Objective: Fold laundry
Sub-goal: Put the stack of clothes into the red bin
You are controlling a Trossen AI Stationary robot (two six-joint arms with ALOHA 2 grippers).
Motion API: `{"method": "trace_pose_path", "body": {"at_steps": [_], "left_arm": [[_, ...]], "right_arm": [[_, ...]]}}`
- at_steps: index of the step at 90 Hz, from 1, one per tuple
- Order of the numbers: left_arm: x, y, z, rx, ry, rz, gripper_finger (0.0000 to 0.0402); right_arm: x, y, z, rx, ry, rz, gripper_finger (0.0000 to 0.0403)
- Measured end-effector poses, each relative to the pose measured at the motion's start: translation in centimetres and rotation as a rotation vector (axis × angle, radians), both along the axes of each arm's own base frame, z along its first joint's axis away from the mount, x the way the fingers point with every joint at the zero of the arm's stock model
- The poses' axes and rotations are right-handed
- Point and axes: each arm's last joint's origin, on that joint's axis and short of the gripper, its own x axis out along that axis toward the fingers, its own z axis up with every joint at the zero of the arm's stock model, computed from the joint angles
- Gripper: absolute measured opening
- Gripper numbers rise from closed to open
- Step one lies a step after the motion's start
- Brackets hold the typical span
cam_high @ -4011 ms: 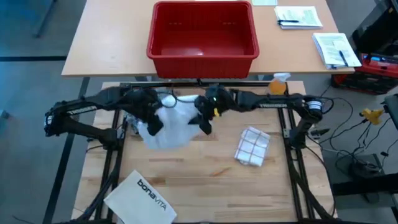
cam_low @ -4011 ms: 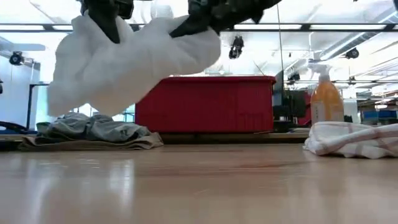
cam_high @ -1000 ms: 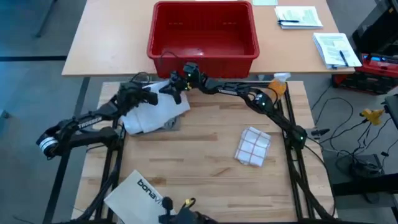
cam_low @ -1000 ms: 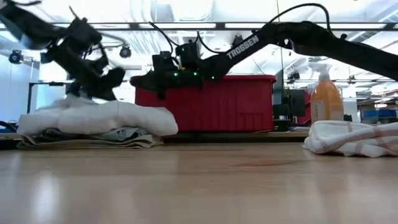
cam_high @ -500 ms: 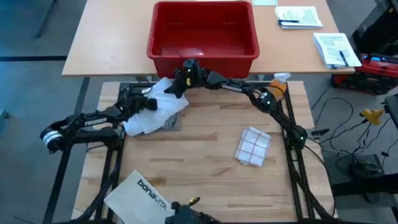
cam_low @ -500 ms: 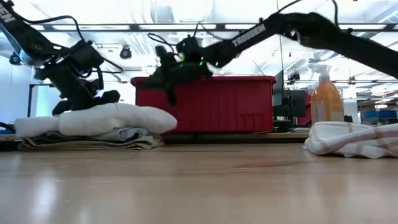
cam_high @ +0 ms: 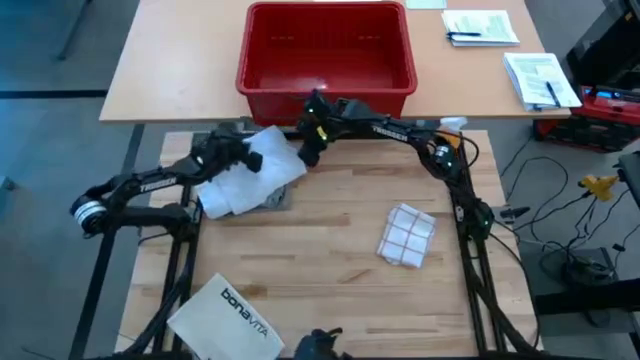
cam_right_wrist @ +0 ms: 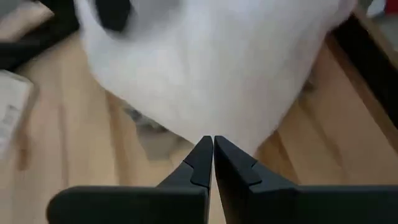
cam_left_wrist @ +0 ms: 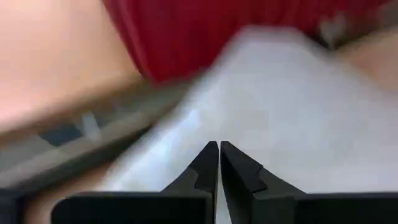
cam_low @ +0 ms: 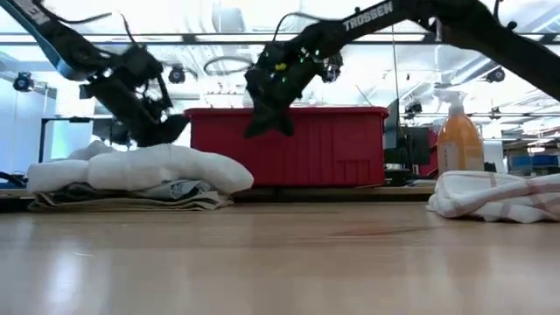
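While both arms hang over the desk, from above the white shirt tops the pile near the red bin. Low down, left gripper and right gripper float clear. Each wrist view shows fingers pressed together, empty.

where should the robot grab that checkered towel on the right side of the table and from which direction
Probably from straight above, at a corner of the checkered towel toward the table's middle. It lies as a low, folded rectangle on bare wood with nothing beside it, so its thin loose edge pinches more easily than the flat centre. The right gripper is nearer.
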Motion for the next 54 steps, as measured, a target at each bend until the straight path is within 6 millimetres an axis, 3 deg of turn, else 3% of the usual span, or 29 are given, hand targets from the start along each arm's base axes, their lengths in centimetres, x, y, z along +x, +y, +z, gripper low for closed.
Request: {"method": "trace_pose_path", "body": {"at_steps": [10,25,33,54], "left_arm": [[0.5,0.3,-1.6,-0.126,-0.001,0.036,0.0],[0.9,0.5,-4.3,-0.262,0.046,0.084,0.0],[1.2,0.3,-5.5,-0.329,0.06,0.084,0.0],[3.5,-2.8,-5.2,-0.477,-0.065,-0.05,0.0]], "right_arm": [[-1.3,0.9,2.7,0.007,-0.021,-0.011,0.0],[-3.8,2.2,4.1,-0.028,0.05,-0.087,0.0],[-5.8,3.3,5.8,-0.016,0.039,-0.115,0.0],[-12.3,7.3,9.1,-0.023,-0.003,-0.118,0.0]]}}
